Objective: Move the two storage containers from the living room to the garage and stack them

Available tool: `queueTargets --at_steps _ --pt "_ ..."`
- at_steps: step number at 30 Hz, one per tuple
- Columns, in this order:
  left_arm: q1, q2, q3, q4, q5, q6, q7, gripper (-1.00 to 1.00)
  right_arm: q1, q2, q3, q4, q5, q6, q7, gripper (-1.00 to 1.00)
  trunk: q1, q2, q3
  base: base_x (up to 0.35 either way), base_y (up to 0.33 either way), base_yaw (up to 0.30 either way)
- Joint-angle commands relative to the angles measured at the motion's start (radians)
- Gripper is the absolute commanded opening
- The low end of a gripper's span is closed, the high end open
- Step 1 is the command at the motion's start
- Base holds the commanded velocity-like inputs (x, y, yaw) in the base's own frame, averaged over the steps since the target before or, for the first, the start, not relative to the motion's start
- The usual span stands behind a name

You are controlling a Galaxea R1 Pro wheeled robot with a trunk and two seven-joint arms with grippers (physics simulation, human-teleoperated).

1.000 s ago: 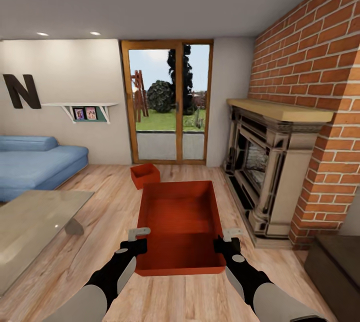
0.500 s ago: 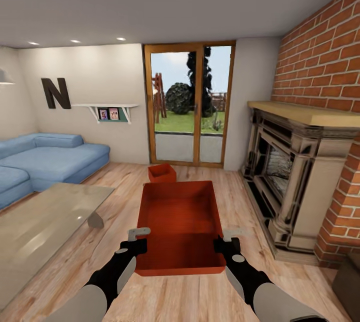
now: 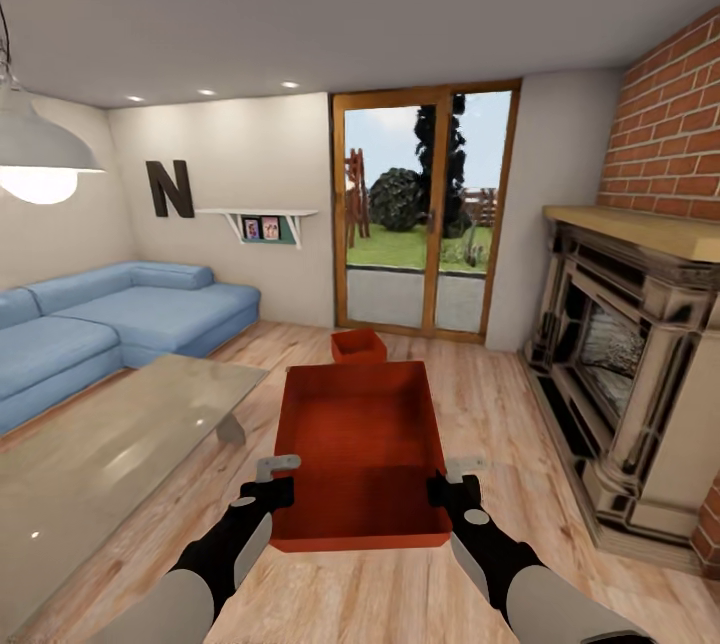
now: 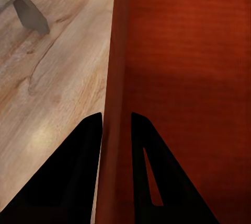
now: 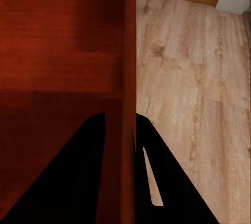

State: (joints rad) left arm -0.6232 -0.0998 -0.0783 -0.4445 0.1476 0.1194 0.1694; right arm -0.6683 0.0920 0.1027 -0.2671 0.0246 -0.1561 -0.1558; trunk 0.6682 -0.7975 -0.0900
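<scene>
Head view has the bin (image 3: 360, 449) held at six o'clock, left gripper (image 3: 268, 484) and right gripper (image 3: 452, 486) each clamped on a side wall (second bin (image 3: 358, 345) sits at twelve by the door (image 3: 425, 214)), so you should keep both grips level while driving.

A bin (image 3: 360, 444) hung between the two grippers, above the plank floor (image 3: 480, 404), the left gripper (image 3: 276, 480) on its left wall and the right gripper (image 3: 455, 480) on its right wall. A second bin (image 3: 358, 345) sat on the floor beyond it, before the glass door (image 3: 425, 224). A table (image 3: 110, 444) stood to the left, a sofa (image 3: 110, 319) behind it, and a fireplace (image 3: 630, 364) to the right.
</scene>
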Motion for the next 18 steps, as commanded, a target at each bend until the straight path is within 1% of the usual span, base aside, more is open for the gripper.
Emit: queueTargets --at_steps 1,3,12,18 --pt "0.000 0.002 -0.017 -0.003 -0.014 -0.049 0.044 -1.00 -0.002 0.000 -0.012 0.003 -0.032 0.001 -0.002 -1.00 0.000 -0.001 -0.002 0.000 0.000 0.204" --pt "0.000 0.003 -0.017 -0.003 -0.014 -0.049 0.044 -1.00 -0.002 0.000 -0.012 0.002 -0.033 0.001 -0.001 -1.00 0.000 -0.001 -0.001 0.000 0.000 0.107" --pt "0.000 0.002 -0.017 -0.002 -0.014 -0.049 0.044 -1.00 -0.002 0.000 -0.013 0.003 -0.036 0.001 -0.002 -1.00 0.000 -0.001 -0.001 0.000 0.000 0.014" --pt "0.000 0.003 -0.016 -0.001 -0.014 -0.049 0.044 -1.00 -0.002 0.000 -0.012 0.003 -0.036 0.002 -0.002 -1.00 0.000 -0.001 -0.001 0.000 0.000 0.213"
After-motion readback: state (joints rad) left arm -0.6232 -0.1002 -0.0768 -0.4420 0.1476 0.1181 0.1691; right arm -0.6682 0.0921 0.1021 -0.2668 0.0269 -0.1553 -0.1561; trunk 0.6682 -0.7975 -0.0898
